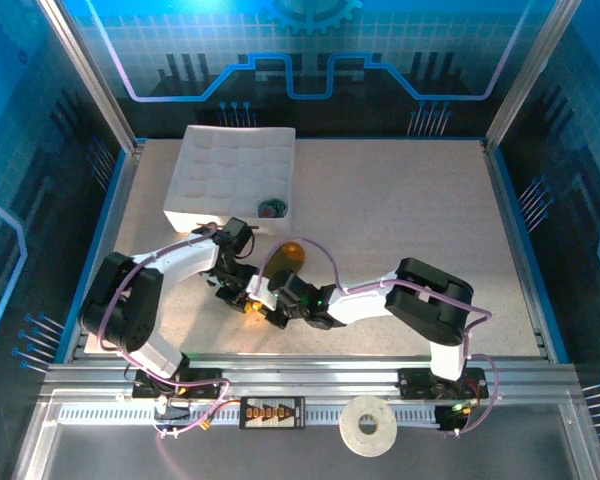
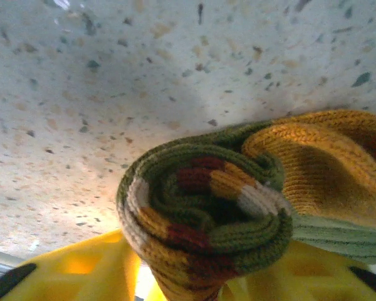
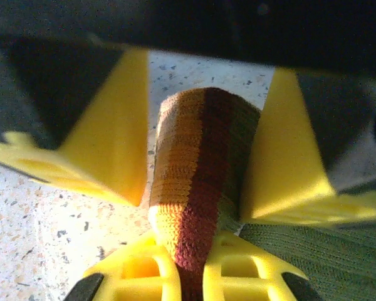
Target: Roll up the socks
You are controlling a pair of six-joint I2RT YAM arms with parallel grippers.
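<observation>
Olive-green sock [image 3: 200, 207] (tightly rolled, striped) between right gripper's [image 3: 197, 157] yellow fingers [image 3: 106, 144]

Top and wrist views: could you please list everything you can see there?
sock: one, olive with orange, red and cream bands, rolled, between the hands
bundle: one, grey-green, tray's near-right cell, perhaps another sock
tray: one, white, gridded, far left of table
table: one, speckled beige
ring: one, white, on the near rail
left hand: one, yellow fingers, at the roll
right hand: one, yellow fingers, gripping the sock
</observation>
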